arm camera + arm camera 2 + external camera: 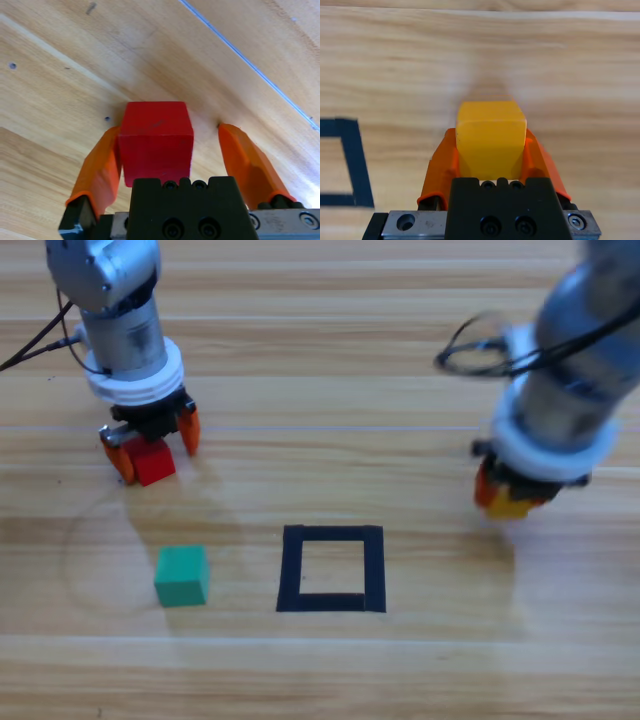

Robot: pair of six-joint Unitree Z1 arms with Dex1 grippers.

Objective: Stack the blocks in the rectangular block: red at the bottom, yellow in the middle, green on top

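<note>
Nothing is stacked yet; the outline [332,569] is standing empty. Left tool [150,441] is straddling red [153,462], jaws spread, one touching. Right tool [512,496] is pinching yellow [510,506] right of the outline. Green [182,575] is waiting left of it.

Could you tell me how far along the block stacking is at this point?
Nothing is stacked yet: only wood shows inside the rectangular block. In hand: the right gripper is shut on the yellow cube, right of the outline, and the left gripper is open around the red cube, one jaw touching it. The green cube sits untouched left of the outline. All three placements remain.
</note>
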